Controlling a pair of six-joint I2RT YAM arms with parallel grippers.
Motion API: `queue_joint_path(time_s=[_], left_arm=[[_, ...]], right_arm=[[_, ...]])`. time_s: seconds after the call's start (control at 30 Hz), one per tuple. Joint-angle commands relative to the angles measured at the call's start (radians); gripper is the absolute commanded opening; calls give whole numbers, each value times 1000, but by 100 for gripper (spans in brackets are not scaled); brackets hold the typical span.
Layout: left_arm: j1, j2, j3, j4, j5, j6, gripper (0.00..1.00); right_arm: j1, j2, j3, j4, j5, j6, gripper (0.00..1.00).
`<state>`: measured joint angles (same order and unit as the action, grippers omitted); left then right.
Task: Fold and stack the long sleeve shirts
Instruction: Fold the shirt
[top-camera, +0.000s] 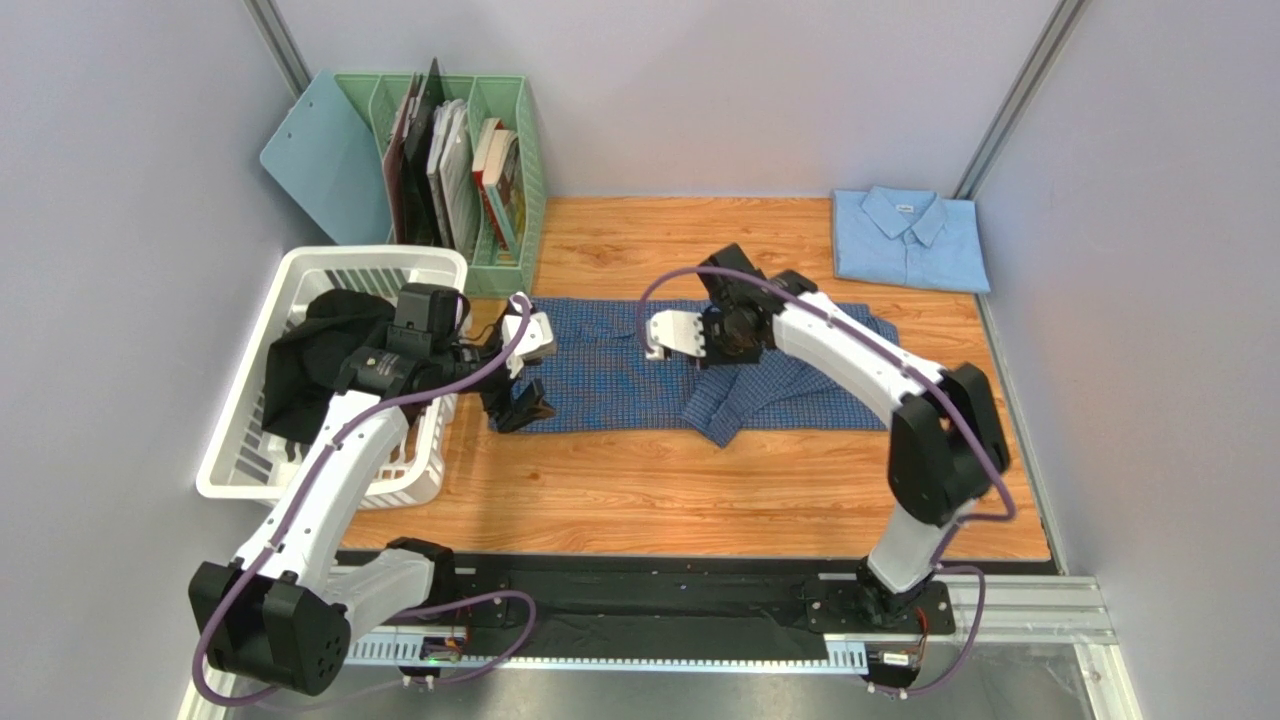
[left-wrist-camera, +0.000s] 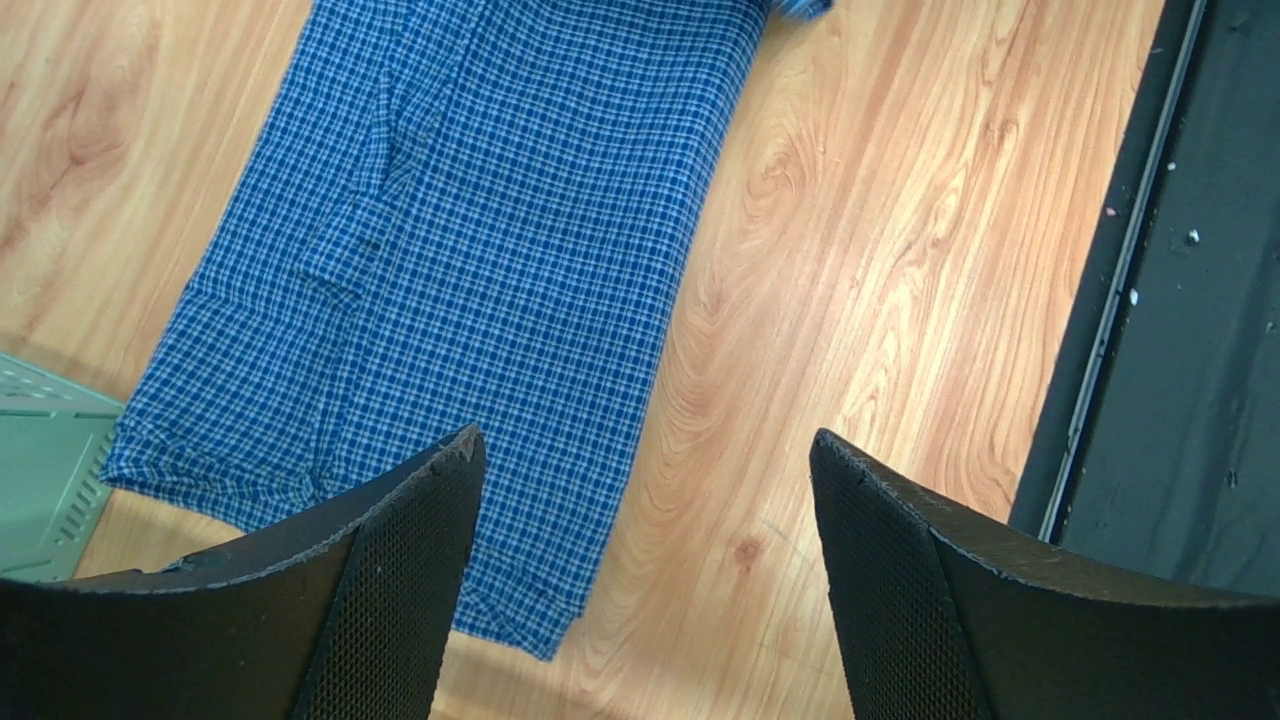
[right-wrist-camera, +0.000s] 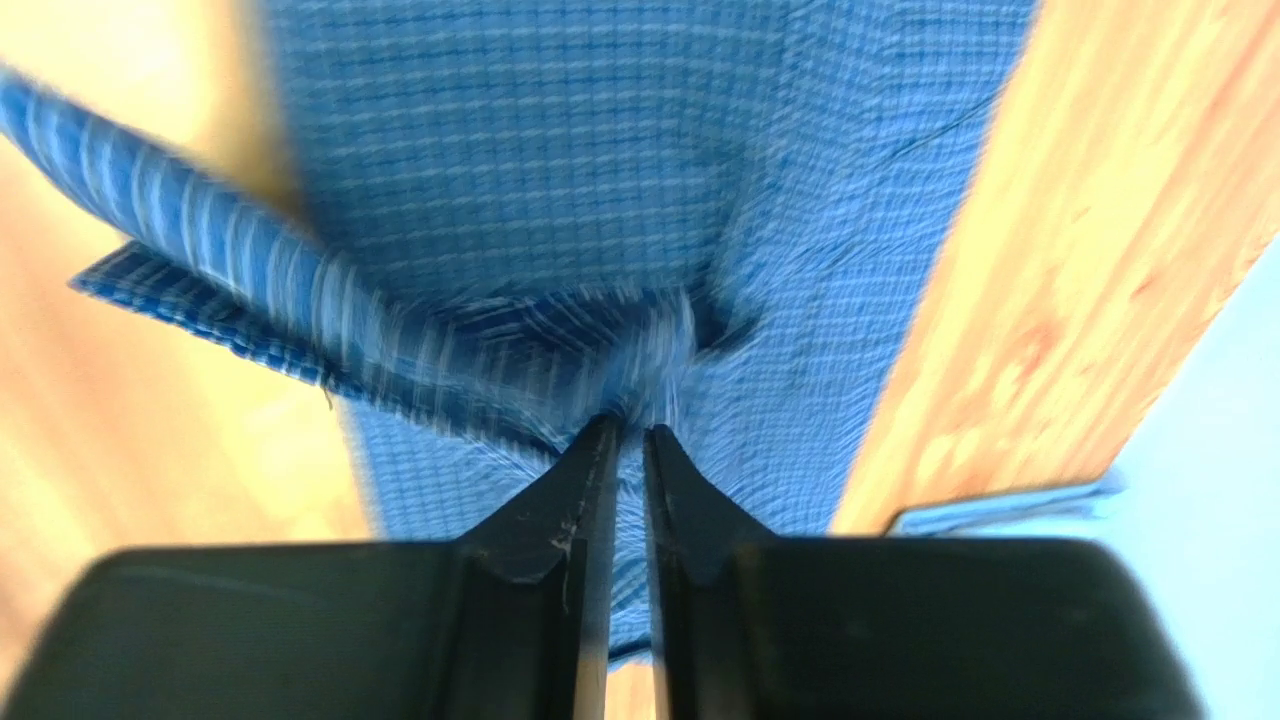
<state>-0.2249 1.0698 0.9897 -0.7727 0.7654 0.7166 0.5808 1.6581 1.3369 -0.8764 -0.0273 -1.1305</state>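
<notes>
Found the mid-blue checked shirt (top-camera: 616, 387) (left-wrist-camera: 496, 195) (right-wrist-camera: 601, 150) spread across the middle of the wooden worktop (top-camera: 676, 495), the part toward the right edge rumpled and doubled over. Saw the right gripper (top-camera: 658, 351) (right-wrist-camera: 631, 432) low over that shirt's middle, fingers nearly together and pinching a bunched fold of the checked cloth; wrist view blurred. Saw the left gripper (top-camera: 522, 402) (left-wrist-camera: 646, 450) above the shirt's end nearest the left edge, fingers wide apart, holding nothing. Noted the pale sky-blue shirt (top-camera: 909, 237) folded at the far right corner, well apart from the checked one. Noted a white laundry basket (top-camera: 338, 267) with dark clothing (top-camera: 323, 353) at the left edge, a green file rack (top-camera: 519, 150) at the far left corner.
</notes>
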Motion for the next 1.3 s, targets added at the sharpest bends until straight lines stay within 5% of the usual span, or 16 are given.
queue_joint_path(time_s=[0.0,0.13,0.3,0.4,0.47,0.6,0.8,0.93,1.27], left_arm=[[-1,21,-25,110,32,-54,99],[-1,22,-48,190,22,-72,99],[-1,-34,-79,314,11,-78,99],[-2,1,-54,351,86,-86,99],[-5,63,18,233,188,-19,99],[-39,124,18,274,207,-174,99],[-195,42,-134,429,-1,-148,94],[-195,62,-118,411,-8,-164,93],[-195,30,-158,429,-20,-190,95]], right_arm=[[-33,219,248,13,9,-25,25],[-102,339,445,-22,-9,166,38],[-214,250,484,-162,-224,438,43],[-269,112,322,-144,-356,653,43],[-318,-4,135,-63,-462,824,44],[-380,-122,-137,112,-493,1024,46],[-412,-129,-371,302,-559,1195,48],[-414,-130,-497,457,-562,1378,50],[-446,-77,-558,680,-609,1509,51]])
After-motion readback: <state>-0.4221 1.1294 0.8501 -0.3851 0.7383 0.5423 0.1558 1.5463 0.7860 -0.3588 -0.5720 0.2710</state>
